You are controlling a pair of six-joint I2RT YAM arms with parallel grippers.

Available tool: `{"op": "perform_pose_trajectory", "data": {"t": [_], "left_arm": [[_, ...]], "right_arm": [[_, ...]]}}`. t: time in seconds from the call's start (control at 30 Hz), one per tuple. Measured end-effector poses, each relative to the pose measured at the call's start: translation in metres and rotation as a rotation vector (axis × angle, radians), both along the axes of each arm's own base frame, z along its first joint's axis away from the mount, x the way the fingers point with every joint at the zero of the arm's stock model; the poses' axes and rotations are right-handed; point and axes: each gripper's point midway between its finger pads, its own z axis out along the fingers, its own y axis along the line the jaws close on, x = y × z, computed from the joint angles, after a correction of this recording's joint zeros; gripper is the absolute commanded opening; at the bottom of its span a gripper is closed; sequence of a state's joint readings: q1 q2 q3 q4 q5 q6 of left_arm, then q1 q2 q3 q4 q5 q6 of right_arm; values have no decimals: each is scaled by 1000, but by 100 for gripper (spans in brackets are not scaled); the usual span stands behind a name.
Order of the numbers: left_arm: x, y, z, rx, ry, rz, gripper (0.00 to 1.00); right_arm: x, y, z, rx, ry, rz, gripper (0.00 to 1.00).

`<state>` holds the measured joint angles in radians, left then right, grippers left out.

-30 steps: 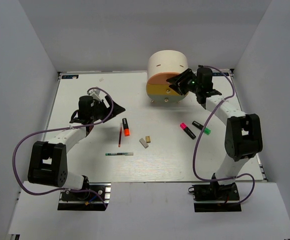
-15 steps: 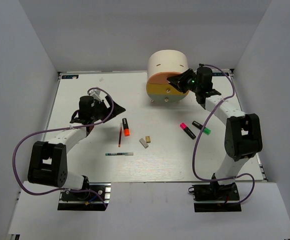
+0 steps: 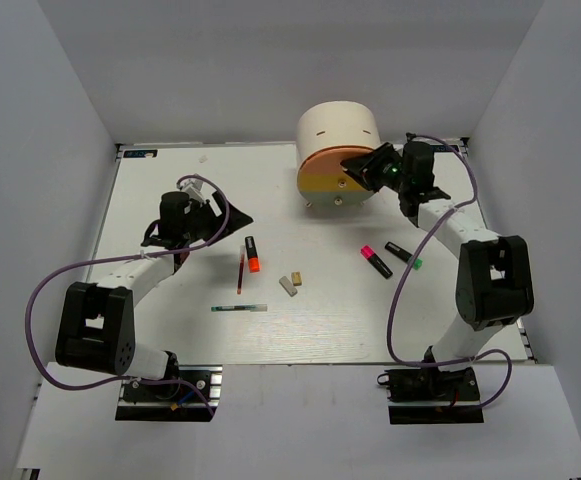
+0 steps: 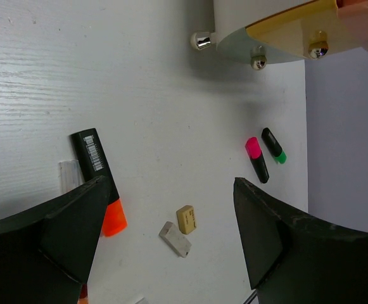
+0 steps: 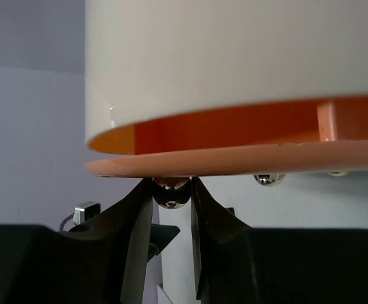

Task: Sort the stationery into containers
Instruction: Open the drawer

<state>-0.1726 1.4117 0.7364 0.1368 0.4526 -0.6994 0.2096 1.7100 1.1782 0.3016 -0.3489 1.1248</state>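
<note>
The cream half-cylinder organizer (image 3: 335, 128) stands at the back. Its orange drawer (image 3: 320, 172) is pulled partly out. My right gripper (image 3: 357, 172) is shut on the drawer's round knob (image 5: 172, 194), under the drawer front (image 5: 253, 159). My left gripper (image 3: 232, 220) is open and empty over the table's left side. Below it lie an orange-capped highlighter (image 3: 253, 254), a dark-red pen (image 3: 241, 270), a green-white pen (image 3: 238, 308), a white eraser (image 3: 288, 285) and a tan eraser (image 3: 298, 277). Pink-capped (image 3: 375, 261) and green-capped (image 3: 404, 254) highlighters lie at the right.
The left wrist view shows the yellow drawer (image 4: 291, 25) with its knob (image 4: 317, 50), the organizer's metal feet (image 4: 201, 42), the orange highlighter (image 4: 98, 171) and both erasers (image 4: 186, 219). Grey walls enclose the table on three sides.
My right gripper has drawn back toward the right with the knob, and the orange drawer has slid partly out of the organizer, covering part of the yellow drawer from above. The left arm has not moved.
</note>
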Motion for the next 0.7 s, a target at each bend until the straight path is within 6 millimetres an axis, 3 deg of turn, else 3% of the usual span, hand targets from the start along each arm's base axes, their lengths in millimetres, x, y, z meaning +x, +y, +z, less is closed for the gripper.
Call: {"op": "perform_pose_trajectory", "data": {"t": [0.4, 0.6, 0.7], "left_arm": [[3, -14, 5, 6, -17, -41, 89], [0, -22, -3, 17, 4, -63, 89], [-1, -25, -9, 30, 25, -68, 89]], "right_arm": [[-37, -13, 0, -11, -17, 41, 0], [-56, -15, -3, -11, -13, 60, 0], [-63, -15, -4, -9, -13, 68, 25]]}}
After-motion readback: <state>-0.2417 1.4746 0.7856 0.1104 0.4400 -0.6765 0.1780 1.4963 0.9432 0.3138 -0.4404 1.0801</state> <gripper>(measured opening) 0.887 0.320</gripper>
